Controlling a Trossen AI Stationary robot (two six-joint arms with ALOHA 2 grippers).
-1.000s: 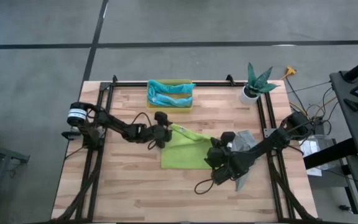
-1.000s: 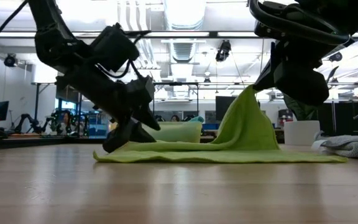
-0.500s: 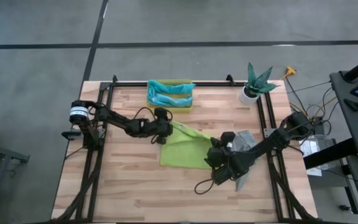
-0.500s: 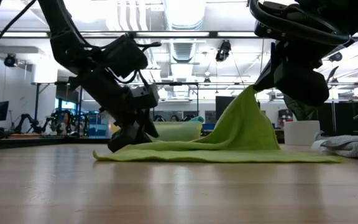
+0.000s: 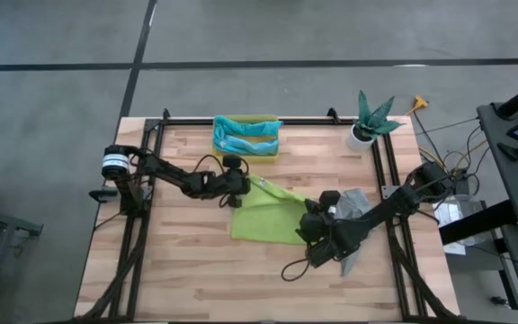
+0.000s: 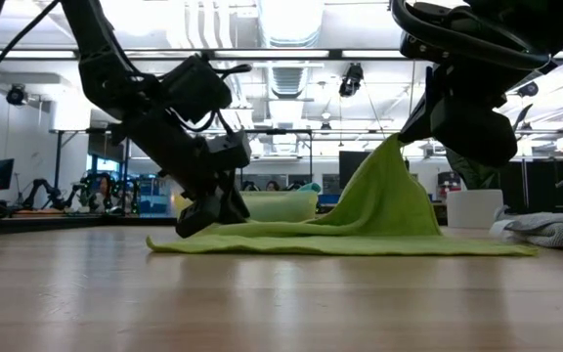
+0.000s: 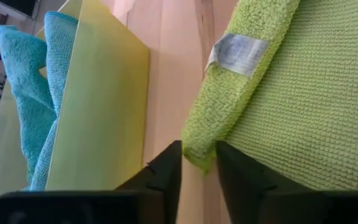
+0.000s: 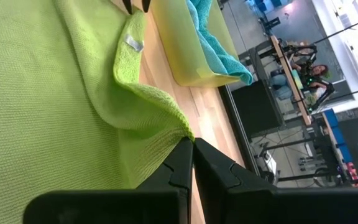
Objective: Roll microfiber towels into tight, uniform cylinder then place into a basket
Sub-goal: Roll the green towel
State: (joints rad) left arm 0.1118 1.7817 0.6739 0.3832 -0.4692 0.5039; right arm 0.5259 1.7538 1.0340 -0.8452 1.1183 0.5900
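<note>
I'm handling the green towel (image 5: 268, 216) with both grippers: left gripper (image 7: 199, 163) closing around its corner near the basket (image 5: 245, 148), right gripper (image 8: 192, 148) clamping another corner.

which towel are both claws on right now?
The lime green towel, spread mid-table: left claw is closing around its corner, right claw holds another edge lifted. The teal towel sits in the basket; the grey towel lies untouched.

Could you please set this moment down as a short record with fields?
towel in work: lime green towel, partly flat on the table
left gripper: closing around the towel's folded corner, next to the basket
right gripper: shut on the towel, holding a peak raised
basket contents: teal towel
waiting: grey towel
</note>
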